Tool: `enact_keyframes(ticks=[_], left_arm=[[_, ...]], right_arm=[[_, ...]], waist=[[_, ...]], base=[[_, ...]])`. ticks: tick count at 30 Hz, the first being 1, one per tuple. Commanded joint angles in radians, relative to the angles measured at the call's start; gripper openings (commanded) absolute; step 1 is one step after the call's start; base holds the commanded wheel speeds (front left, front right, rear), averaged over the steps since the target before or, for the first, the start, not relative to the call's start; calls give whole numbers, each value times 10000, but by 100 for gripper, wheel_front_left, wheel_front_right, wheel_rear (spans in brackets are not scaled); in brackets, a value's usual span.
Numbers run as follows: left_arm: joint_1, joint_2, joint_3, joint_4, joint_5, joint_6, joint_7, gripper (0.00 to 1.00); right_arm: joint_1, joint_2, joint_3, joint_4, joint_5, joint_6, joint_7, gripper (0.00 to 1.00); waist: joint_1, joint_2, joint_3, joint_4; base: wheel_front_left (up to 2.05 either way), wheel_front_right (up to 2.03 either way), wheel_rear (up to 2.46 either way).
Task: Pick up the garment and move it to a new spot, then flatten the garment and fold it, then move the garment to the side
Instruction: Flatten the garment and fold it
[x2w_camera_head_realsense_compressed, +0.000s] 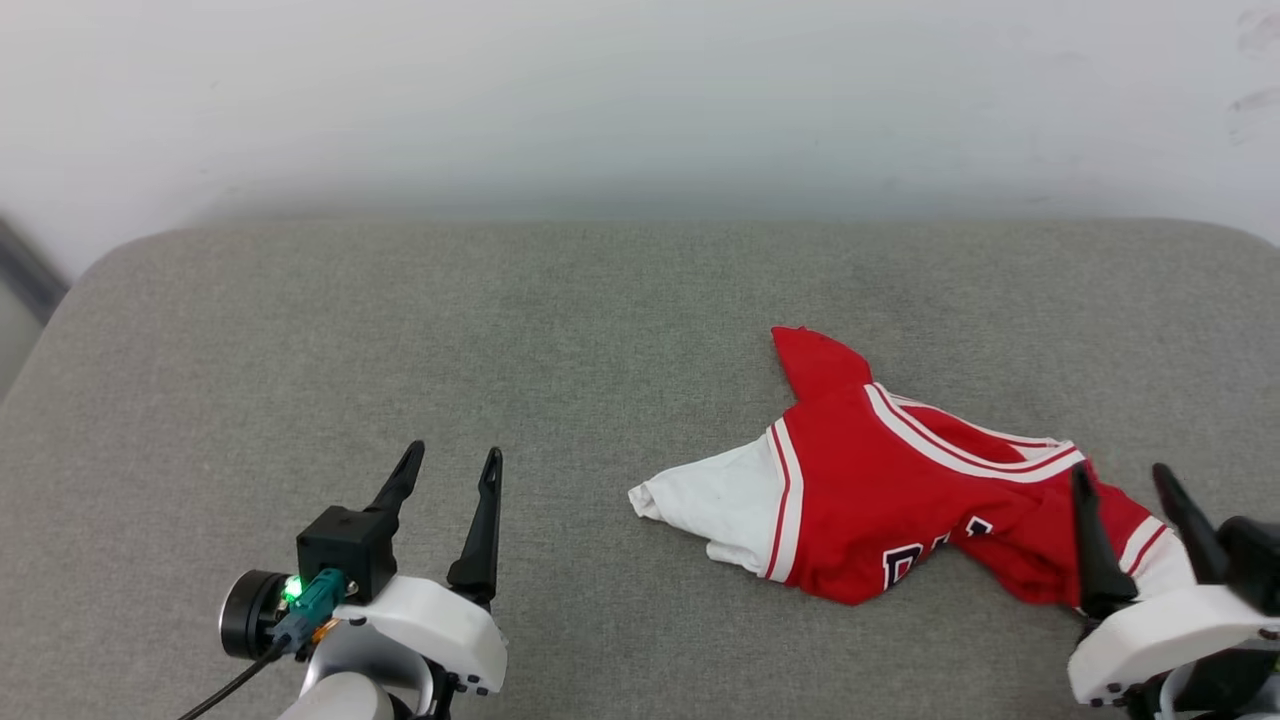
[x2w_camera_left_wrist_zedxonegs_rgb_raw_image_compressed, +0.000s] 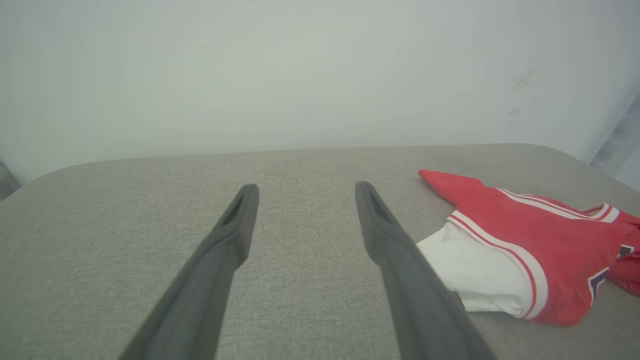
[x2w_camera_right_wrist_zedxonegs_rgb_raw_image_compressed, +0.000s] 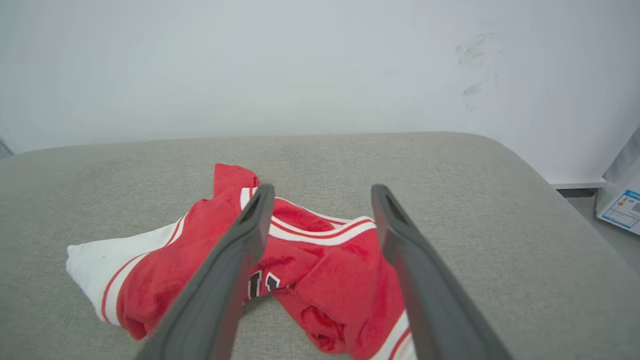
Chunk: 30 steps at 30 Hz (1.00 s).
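Two grippers, left gripper and right gripper, both with fingers spread wide and holding nothing. The crumpled red jersey-style garment with white sleeves lies right of centre on the grey fabric-covered desk, its right end at the right fingers. The right wrist view adds a white blue-labelled box past the desk's edge.

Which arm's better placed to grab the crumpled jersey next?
Right, probably. The right gripper hangs open over the garment; the left gripper, also open, sits over bare grey padding, apart from it.
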<state>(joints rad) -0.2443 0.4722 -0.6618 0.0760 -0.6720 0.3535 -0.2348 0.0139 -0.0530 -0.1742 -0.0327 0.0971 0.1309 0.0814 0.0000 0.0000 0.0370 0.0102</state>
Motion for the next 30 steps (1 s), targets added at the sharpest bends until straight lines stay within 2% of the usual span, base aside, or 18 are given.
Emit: enact_keyframes(ticks=[1,7,12,20,26,27,28,30], left_arm=[[155,69,18,7,-35,62,27,100],[230,136,-35,37,-93,141,210,100],[-483,66,-257,52,78,-51,643,100],[-2600,-353,-898,613,-127,-1137,2547,100],[-3675,-404,-1399,1295,-631,-2093,4355,100],[-3675,-404,-1399,1295,-631,-2093,4355,100],[-3916,-342,-1614,1553,-701,-2398,4934,100],[-4045,-309,-1779,1842,-917,-2664,5541,100]], right_arm=[[173,35,199,-92,163,-3,-179,100],[306,33,798,-545,121,-4,-544,100],[252,35,1018,-974,-16,-3,-434,100],[-234,35,1281,-1153,116,-3,-396,100],[-515,37,1439,-1049,195,-3,-553,100],[-515,37,1439,-1049,195,-3,-553,100],[-607,35,1484,-978,238,-3,-591,100],[-670,35,1520,-884,294,-3,-629,100]], waist=[[0,0,-118,-85],[0,0,-227,-276],[0,0,32,-474],[0,0,954,-985],[0,0,1584,-1342],[0,0,1584,-1342],[0,0,1778,-1447],[0,0,1945,-1532]], base=[[0,0,0],[0,0,0],[0,0,0],[0,0,0],[0,0,0],[0,0,0],[0,0,0],[0,0,0]])
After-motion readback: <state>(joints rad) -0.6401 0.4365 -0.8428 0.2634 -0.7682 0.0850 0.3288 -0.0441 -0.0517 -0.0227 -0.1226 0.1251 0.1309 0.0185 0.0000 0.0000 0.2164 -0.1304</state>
